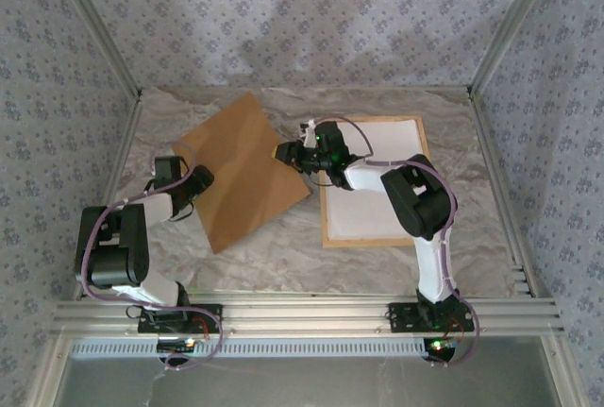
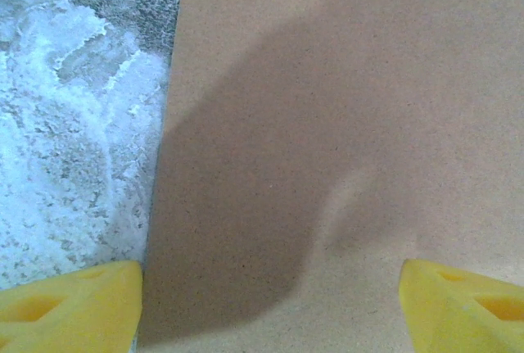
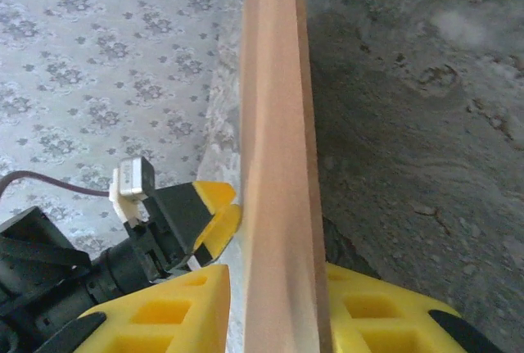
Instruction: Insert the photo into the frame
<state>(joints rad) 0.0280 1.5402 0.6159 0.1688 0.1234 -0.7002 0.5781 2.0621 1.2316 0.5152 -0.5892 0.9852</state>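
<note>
The frame (image 1: 370,241), light wood with a white-looking inside, lies right of centre. My right gripper (image 1: 286,153) reaches past it to the right edge of the brown board. In the right wrist view the brown board, seen edge-on, runs between the yellow fingers of the right gripper (image 3: 276,287). The jaws stand close on either side, and a thin gap shows at the left finger (image 3: 176,304). My left gripper shows beyond the board. My left gripper (image 1: 189,178) hangs open over the left edge of the brown backing board (image 1: 241,171). Its fingers are wide apart above the board (image 2: 327,83), around the left gripper (image 2: 270,287). The photo is hidden.
The marbled grey tabletop (image 1: 283,246) shows between board and frame and beside the board (image 2: 74,124). Patterned walls and metal posts (image 1: 500,39) close in the cell. A metal rail (image 1: 302,313) runs along the near edge by the arm bases.
</note>
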